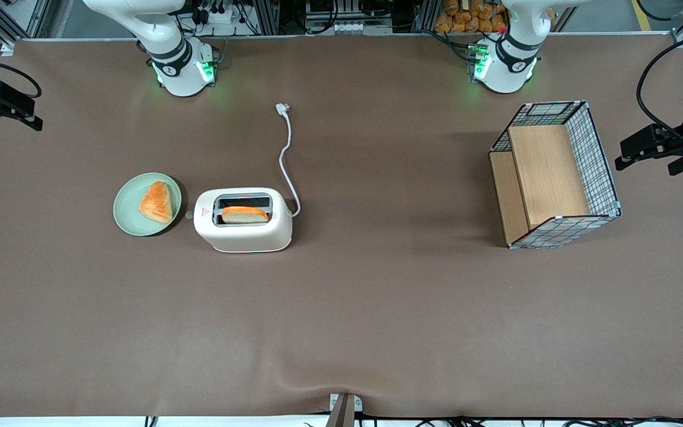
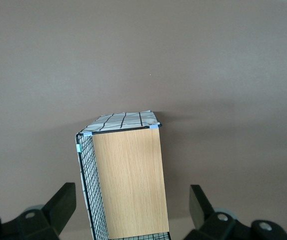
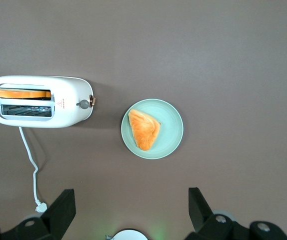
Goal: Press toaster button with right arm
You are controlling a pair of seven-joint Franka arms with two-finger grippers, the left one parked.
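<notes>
While our gripper point(image 3: 128, 212) hangs high over the table point(image 1: 377, 308) w/ its two black fingers point(image 3: 63, 207) spread wide apart and nothing between them, the toaster point(image 1: 242, 220) sits well below and apart from them, no contact anywhere. From the right wrist view we see the toaster point(image 3: 39, 101) lying off to one side of the open gap, w/ the toaster button point(image 3: 84, 104) sticking out of its narrow end face, the end that faces the plate point(image 3: 152, 128). Btn is a small grey nub, untouched, well clear of both fingertips.

From the front view we see the toaster standing upright on the brown table, toward the working arm's end, w/ the green plate point(image 1: 127, 211) just beside it on the button end; button point(image 1: 189, 215) shows as a tiny nub in the gap between them. One slice of toast point(image 1: 245, 214) stands in the slot nearer the front cam. A triangular pastry point(image 1: 157, 201) lies on the plate. White cord point(image 1: 286, 160) runs from the toaster's other end, farther from the front cam, ending in the plug point(image 1: 283, 108), lying loose on the table.

Wire basket point(image 1: 555, 173) w/ wooden panels sits toward the parked arm's end, well apart from everything else.
</notes>
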